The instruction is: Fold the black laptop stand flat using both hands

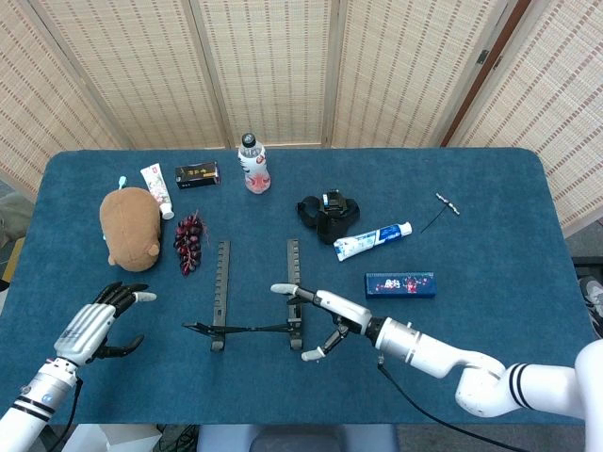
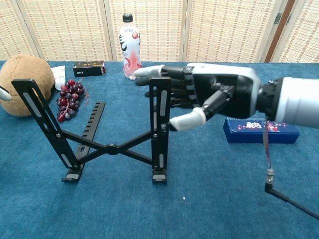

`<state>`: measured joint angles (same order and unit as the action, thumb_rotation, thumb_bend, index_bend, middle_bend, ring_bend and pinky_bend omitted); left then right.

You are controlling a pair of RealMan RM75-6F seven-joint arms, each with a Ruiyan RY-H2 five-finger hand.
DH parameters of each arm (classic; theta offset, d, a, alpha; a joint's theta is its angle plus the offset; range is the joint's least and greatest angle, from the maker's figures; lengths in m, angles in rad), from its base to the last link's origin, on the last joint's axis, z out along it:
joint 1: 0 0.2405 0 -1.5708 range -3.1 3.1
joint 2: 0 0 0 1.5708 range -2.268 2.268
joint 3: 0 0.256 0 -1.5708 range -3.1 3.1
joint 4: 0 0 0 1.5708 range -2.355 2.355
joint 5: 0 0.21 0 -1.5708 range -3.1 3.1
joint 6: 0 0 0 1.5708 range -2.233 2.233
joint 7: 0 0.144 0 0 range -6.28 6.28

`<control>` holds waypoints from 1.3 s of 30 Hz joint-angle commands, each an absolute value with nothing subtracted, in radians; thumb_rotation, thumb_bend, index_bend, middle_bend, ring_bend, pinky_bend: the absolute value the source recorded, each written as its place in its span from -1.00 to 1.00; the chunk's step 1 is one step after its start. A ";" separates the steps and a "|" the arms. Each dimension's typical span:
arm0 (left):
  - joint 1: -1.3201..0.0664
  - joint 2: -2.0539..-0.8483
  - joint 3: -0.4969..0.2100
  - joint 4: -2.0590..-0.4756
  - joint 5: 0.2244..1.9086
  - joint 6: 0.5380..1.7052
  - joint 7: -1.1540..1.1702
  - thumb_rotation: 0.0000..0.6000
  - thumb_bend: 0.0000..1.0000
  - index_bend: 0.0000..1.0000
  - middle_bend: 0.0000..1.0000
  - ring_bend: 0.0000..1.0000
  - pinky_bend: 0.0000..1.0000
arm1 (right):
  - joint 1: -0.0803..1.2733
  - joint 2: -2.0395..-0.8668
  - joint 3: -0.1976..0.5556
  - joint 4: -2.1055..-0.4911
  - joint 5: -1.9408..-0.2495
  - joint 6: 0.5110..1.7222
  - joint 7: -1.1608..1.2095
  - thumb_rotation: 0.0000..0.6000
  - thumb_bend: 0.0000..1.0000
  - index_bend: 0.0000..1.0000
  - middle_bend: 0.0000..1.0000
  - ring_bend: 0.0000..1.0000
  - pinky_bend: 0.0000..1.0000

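Observation:
The black laptop stand stands unfolded at the table's front centre, with two slotted uprights joined by a crossed brace. My right hand reaches in from the right with its fingers spread. It frames the right upright: long fingers behind it, thumb tip in front near its middle. I cannot tell whether it touches. It holds nothing. My left hand hovers well left of the stand, fingers apart and empty. In the chest view only one fingertip of it shows at the left edge.
A brown plush toy and grapes lie left of the stand. A bottle and a small black box sit at the back. A black strap mount, a toothpaste tube and a blue box lie right.

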<state>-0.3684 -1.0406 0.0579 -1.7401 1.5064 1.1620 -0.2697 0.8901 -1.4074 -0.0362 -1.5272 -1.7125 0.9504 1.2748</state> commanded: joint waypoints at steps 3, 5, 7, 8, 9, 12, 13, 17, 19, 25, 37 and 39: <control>-0.364 -1.038 0.061 -1.743 1.505 1.154 -0.264 1.00 -1.00 -1.00 -0.94 -1.00 -0.76 | 0.912 -1.442 -0.056 -1.499 -1.720 0.928 1.303 1.00 -0.35 -0.57 -0.71 -0.75 -1.00; -0.364 -1.038 0.062 -1.744 1.505 1.148 -0.262 1.00 -1.00 -1.00 -0.94 -1.00 -0.76 | 0.914 -1.448 -0.067 -1.498 -1.716 0.922 1.328 1.00 -0.35 -0.57 -0.71 -0.75 -1.00; -0.364 -1.039 0.062 -1.743 1.506 1.143 -0.260 1.00 -1.00 -1.00 -0.94 -1.00 -0.76 | 0.917 -1.450 -0.077 -1.497 -1.715 0.918 1.358 1.00 -0.35 -0.57 -0.71 -0.75 -1.00; -0.364 -1.041 0.062 -1.743 1.505 1.142 -0.260 1.00 -1.00 -1.00 -0.94 -1.00 -0.76 | 0.918 -1.450 -0.082 -1.496 -1.714 0.918 1.369 1.00 -0.35 -0.57 -0.71 -0.75 -1.00; -0.363 -1.042 0.061 -1.742 1.505 1.141 -0.261 1.00 -1.00 -1.00 -0.94 -1.00 -0.76 | 0.918 -1.451 -0.085 -1.495 -1.713 0.918 1.376 1.00 -0.35 -0.57 -0.71 -0.75 -1.00; -0.364 -1.045 0.058 -1.739 1.506 1.138 -0.263 1.00 -1.00 -1.00 -0.94 -1.00 -0.76 | 0.915 -1.456 -0.093 -1.497 -1.695 0.912 1.411 1.00 -0.35 -0.57 -0.71 -0.75 -1.00; -0.364 -1.046 0.058 -1.738 1.507 1.137 -0.263 1.00 -1.00 -1.00 -0.94 -1.00 -0.76 | 0.914 -1.457 -0.096 -1.500 -1.689 0.907 1.422 1.00 -0.35 -0.57 -0.71 -0.75 -1.00; -0.366 -1.048 0.057 -1.735 1.511 1.130 -0.267 1.00 -1.00 -1.00 -0.94 -1.00 -0.76 | 0.911 -1.458 -0.104 -1.521 -1.655 0.886 1.484 1.00 -0.35 -0.57 -0.71 -0.75 -1.00; -0.366 -1.050 0.057 -1.732 1.512 1.128 -0.269 1.00 -1.00 -1.00 -0.94 -1.00 -0.76 | 0.911 -1.454 -0.111 -1.534 -1.650 0.875 1.515 1.00 -0.35 -0.57 -0.71 -0.75 -1.00; -0.363 -1.053 0.054 -1.727 1.514 1.129 -0.275 1.00 -1.00 -1.00 -0.94 -1.00 -0.76 | 0.922 -1.436 -0.132 -1.564 -1.656 0.851 1.609 1.00 -0.35 -0.57 -0.71 -0.75 -1.00; -0.361 -1.052 0.051 -1.726 1.521 1.129 -0.279 1.00 -1.00 -1.00 -0.94 -1.00 -0.76 | 0.876 -1.388 -0.112 -1.566 -1.669 0.967 1.491 1.00 -0.35 -0.57 -0.71 -0.75 -1.00; -0.360 -1.052 0.050 -1.726 1.521 1.131 -0.279 1.00 -1.00 -1.00 -0.94 -1.00 -0.76 | 0.860 -1.369 -0.116 -1.578 -1.675 0.989 1.424 1.00 -0.35 -0.57 -0.71 -0.75 -1.00</control>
<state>-0.3604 -1.0526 0.0500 -1.7262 1.5212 1.1308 -0.2788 0.8855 -1.3955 -0.1195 -1.5652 -1.6691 0.9492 1.5028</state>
